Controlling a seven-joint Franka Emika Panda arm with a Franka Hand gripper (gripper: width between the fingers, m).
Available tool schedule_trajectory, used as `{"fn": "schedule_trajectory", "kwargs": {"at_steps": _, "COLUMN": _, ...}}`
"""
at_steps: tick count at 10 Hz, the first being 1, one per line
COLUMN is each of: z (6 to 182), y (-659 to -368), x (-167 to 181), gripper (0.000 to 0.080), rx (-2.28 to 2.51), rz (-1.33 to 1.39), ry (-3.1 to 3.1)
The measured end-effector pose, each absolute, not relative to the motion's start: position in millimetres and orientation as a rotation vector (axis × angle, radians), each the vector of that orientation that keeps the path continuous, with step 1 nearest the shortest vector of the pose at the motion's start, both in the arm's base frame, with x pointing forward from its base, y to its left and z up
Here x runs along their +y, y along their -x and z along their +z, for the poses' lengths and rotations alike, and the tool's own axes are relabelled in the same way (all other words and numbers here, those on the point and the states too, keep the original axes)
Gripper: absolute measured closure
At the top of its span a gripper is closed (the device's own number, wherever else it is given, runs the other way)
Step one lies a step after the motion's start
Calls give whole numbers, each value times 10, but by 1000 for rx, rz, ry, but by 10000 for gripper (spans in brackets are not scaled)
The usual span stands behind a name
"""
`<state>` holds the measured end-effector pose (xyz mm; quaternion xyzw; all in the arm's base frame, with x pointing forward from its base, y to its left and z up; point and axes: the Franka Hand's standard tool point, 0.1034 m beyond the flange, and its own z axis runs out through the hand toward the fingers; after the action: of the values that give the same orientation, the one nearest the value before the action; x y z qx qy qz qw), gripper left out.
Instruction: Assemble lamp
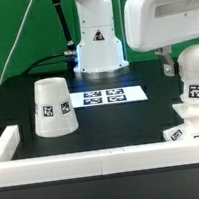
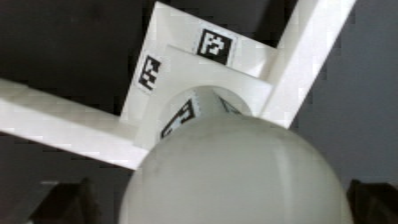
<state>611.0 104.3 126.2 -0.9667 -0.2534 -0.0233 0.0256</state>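
Tool [image 2: 214, 200] and bulb [image 2: 231, 165] are close together. The tool's fingers [image 2: 63, 200] show only as dark, blurred shapes on either side of the bulb's round head. They stand wide apart with the head between them, and merely bracket it. In the exterior view one finger hangs just beside the head, on the exterior view's left.

The bulb stands upright, neck down, on the flat stepped base [image 1: 187, 129], which lies directly beneath it on the black table [image 1: 140, 118]. Just in front of the bulb, on the exterior camera's side, runs the corner of the white border wall [image 1: 95, 158]. How firmly the neck sits in the base cannot be seen.

The step in hand looks like joining bulb to base, finishing the seating. The shade [image 1: 53, 105] rests mouth down, well apart from the bulb toward the exterior view's left, with the marker board [image 1: 107, 94] between them and farther back.

The next move probably calls for closing the open fingers on the bulb. Once the bulb is seated and let go, the tool can cross to the shade, which needs a grasp that lets it be lowered over the bulb.
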Motion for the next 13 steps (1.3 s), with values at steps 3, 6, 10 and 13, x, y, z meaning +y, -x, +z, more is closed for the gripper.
{"fn": "schedule_trajectory", "kwargs": {"at_steps": 3, "z": 1267, "y": -6118, "x": 1033, "gripper": 101, "rx": -1090, "rz": -78, "ry": 2908}}
{"fn": "schedule_trajectory", "kwargs": {"at_steps": 6, "z": 1256, "y": -6114, "x": 1013, "gripper": 101, "rx": -1333, "rz": -75, "ry": 2819}}
{"fn": "schedule_trajectory", "kwargs": {"at_steps": 10, "z": 1223, "y": -6134, "x": 1062, "gripper": 101, "rx": -1533, "rz": -62, "ry": 2738}}
{"fn": "schedule_trajectory", "kwargs": {"at_steps": 13, "z": 1215, "y": -6139, "x": 1058, "gripper": 141, "rx": -1523, "rz": -63, "ry": 2744}}
